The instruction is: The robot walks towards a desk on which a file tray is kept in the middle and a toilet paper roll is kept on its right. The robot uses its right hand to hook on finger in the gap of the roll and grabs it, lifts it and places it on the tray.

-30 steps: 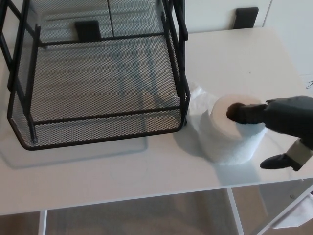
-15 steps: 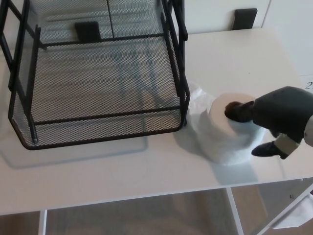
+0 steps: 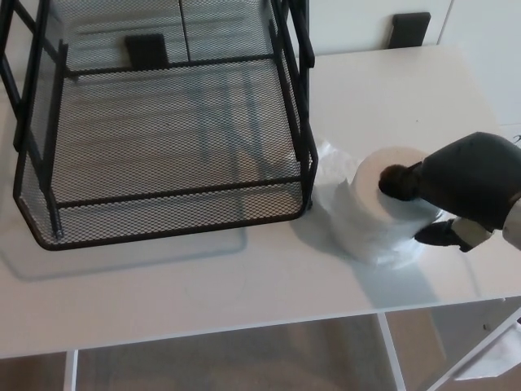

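A white toilet paper roll (image 3: 374, 216) stands upright on the white desk (image 3: 203, 277), just right of the black mesh file tray (image 3: 163, 138). A loose sheet trails from it toward the tray. My right hand (image 3: 456, 187) comes in from the right and rests against the roll's top. One black finger dips into the roll's centre hole, and the thumb presses the roll's outer right side near the desk. The roll looks slightly raised and blurred at its base. My left hand is out of sight.
The tray's wire posts (image 3: 297, 49) rise along its right edge, close to the roll. A small black handle (image 3: 409, 28) shows beyond the desk's far edge. The desk's front edge (image 3: 244, 326) runs below the roll, with floor beneath.
My right hand has closed in on the roll: the finger went deeper into the hole and the thumb moved up against the side. The roll shifted a little.
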Tool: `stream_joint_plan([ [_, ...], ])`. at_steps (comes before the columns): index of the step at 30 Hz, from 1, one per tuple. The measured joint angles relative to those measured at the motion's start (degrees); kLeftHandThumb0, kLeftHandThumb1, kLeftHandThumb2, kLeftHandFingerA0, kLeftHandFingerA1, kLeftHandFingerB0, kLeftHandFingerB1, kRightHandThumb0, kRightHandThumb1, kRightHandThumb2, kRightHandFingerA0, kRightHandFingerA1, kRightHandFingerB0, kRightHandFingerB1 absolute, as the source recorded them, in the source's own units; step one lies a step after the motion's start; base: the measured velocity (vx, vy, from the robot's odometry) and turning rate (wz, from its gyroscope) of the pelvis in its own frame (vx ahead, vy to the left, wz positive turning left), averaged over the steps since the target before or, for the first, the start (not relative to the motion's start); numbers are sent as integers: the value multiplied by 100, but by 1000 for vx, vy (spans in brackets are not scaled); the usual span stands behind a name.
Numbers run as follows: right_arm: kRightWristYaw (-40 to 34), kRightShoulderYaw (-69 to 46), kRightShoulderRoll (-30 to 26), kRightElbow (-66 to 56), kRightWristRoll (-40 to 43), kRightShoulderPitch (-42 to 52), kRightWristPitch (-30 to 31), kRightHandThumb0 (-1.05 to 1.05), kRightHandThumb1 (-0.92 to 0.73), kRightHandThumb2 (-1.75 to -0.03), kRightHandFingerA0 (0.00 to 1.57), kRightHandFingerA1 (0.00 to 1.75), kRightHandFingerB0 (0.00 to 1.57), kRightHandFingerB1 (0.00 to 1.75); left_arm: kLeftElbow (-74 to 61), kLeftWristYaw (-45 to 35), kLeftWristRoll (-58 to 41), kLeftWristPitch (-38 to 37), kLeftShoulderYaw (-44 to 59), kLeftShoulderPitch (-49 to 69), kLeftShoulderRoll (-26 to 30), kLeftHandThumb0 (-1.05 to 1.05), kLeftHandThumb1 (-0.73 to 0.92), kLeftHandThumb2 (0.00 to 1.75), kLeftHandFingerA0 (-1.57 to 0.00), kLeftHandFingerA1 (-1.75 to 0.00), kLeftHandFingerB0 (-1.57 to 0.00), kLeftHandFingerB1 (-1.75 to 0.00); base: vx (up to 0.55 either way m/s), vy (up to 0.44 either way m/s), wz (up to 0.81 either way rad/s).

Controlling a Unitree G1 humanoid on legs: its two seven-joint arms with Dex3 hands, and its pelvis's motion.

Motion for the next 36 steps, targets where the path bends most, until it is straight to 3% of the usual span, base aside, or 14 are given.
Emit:
stream_joint_plan([
  [1, -67, 0, 5, 23, -16, 7, -27, -21, -64, -77, 90, 161, 87, 98, 0, 0, 1, 0, -6, 0, 0, -105, 71, 125, -12, -70, -8, -58, 0, 0, 0],
  [3, -234, -10, 15, 79, -49, 26, -115, -18, -60, -90, 92, 151, 89, 103, 1, 0, 9, 0, -25, -2, 0, -105, 73, 125, 0, -63, -19, -54, 0, 0, 0],
  [9, -656, -425, 10, 97, -45, 63, -462, -20, -65, -71, 95, 121, 93, 78, -80, 0, 10, 0, -42, 31, 0, -105, 72, 124, 0, -65, -15, -52, 0, 0, 0],
  [10, -717, -607, -14, 98, -23, 38, -542, -21, -64, -71, 95, 131, 92, 74, -112, 0, 8, 0, -32, 51, 0, -105, 73, 124, -17, -74, -8, -60, 0, 0, 0],
  [11, -769, -784, -46, 104, 4, -17, -617, -24, -60, -65, 88, 155, 92, 69, -145, 4, 10, 0, -31, 80, 1, -105, 74, 125, -10, -70, -11, -58, 0, 0, 0],
  [13, -834, -1109, -91, 117, 54, -224, -730, -28, -61, -61, 85, 165, 91, 66, -174, 8, 14, 0, -39, 113, 2, -105, 73, 125, 0, -64, -13, -50, 0, 0, 0],
  [14, -852, -1291, -96, 117, 87, -403, -779, -30, -60, -60, 84, 166, 90, 68, -158, 8, 14, 0, -42, 118, 2, -105, 92, 73, -6, -72, -3, -53, 0, 0, 0],
  [15, -859, -1429, -100, 115, 107, -566, -807, -34, -58, -60, 84, 167, 90, 65, -143, 7, 13, -1, -40, 116, 2, -105, 73, 125, 0, -63, -21, -53, 0, 0, 0],
  [24, -804, -1854, -58, 141, 199, -2041, -1052, -22, -53, -83, 95, 154, 92, 88, -80, 12, -6, -26, 12, 88, -1, -105, 72, 124, -7, -70, -11, -60, 0, 0, 0],
  [28, -686, -1853, 44, 88, 240, -2309, -1078, -34, -60, -58, 92, 162, 92, 69, -102, 12, -4, -26, 11, 106, -1, -105, 73, 124, 0, -62, -20, -53, 0, 0, 0],
  [29, -615, -1828, 115, 70, 260, -2427, -1079, -36, -59, -61, 87, 167, 90, 68, -108, 12, -3, -26, 6, 108, -1, -105, 69, 110, -9, -65, -4, -47, 0, 0, 0],
  [31, -454, -1777, 232, 37, 303, -2622, -1064, -36, -58, -60, 87, 167, 90, 68, -81, 12, -4, -26, 8, 97, -8, -105, 72, 125, 0, -62, -20, -53, 0, 0, 0],
  [35, -136, -1643, 516, -85, 359, -2794, -944, -29, -62, -58, 83, 163, 89, 68, -25, 12, -2, -27, 3, 80, -10, -105, 72, 126, 0, -64, -17, -53, 0, 0, 0],
  [36, -56, -1612, 610, -118, 379, -2817, -904, -35, -59, -62, 83, 163, 91, 66, -15, 12, -2, -27, 2, 77, -12, -105, 69, 111, -9, -66, -3, -47, 0, 0, 0],
])
